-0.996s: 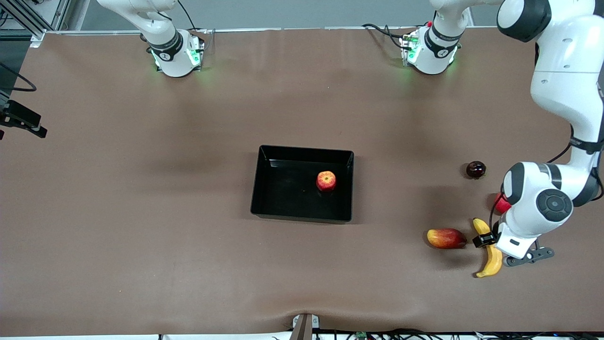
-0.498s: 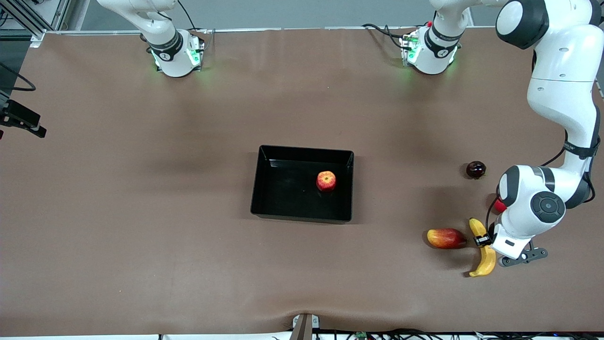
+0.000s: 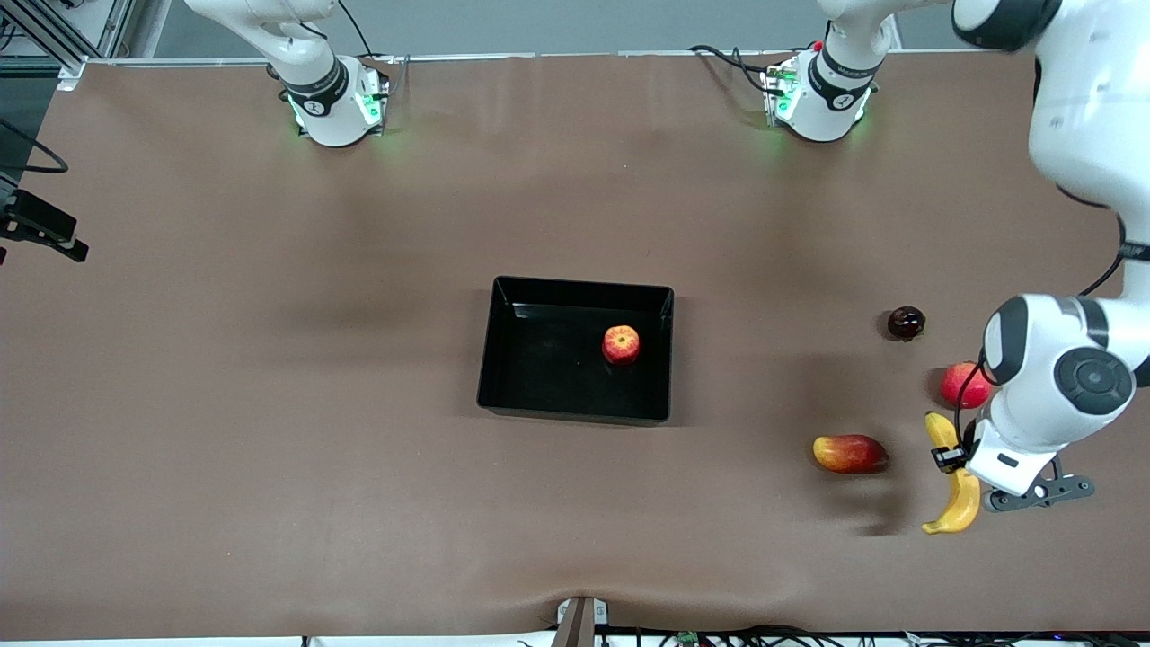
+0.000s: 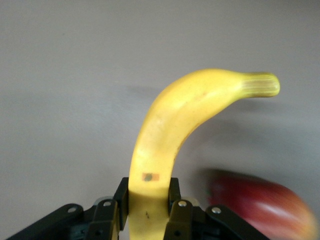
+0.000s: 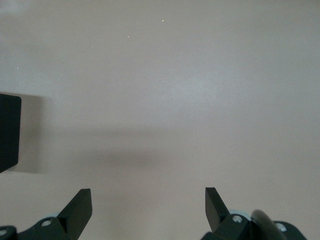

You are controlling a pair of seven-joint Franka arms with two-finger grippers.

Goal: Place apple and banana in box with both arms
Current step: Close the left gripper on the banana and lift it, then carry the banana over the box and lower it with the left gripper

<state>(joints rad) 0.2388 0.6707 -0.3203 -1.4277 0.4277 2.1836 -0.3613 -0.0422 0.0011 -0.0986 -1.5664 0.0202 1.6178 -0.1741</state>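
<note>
Banana [image 3: 956, 485] — yellow, few dark specks. Apple [image 3: 621, 344] — red with yellow-orange streaks, pale dimple. Box [image 3: 505, 359]: glossy black. Mango-like fruit [image 3: 849, 453]: red-yellow. Round fruit [image 3: 961, 385]: pink-red. Small fruit [image 3: 906, 323]: dark maroon. Table [image 3: 269, 404]: brown.

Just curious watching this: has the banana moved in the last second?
Yes. The banana, held by the left gripper, has shifted away from the mango-like fruit, toward the table's left-arm end.

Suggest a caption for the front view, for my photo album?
Left pincer shut on the banana above the table, while the apple already sits in the black box.
</note>
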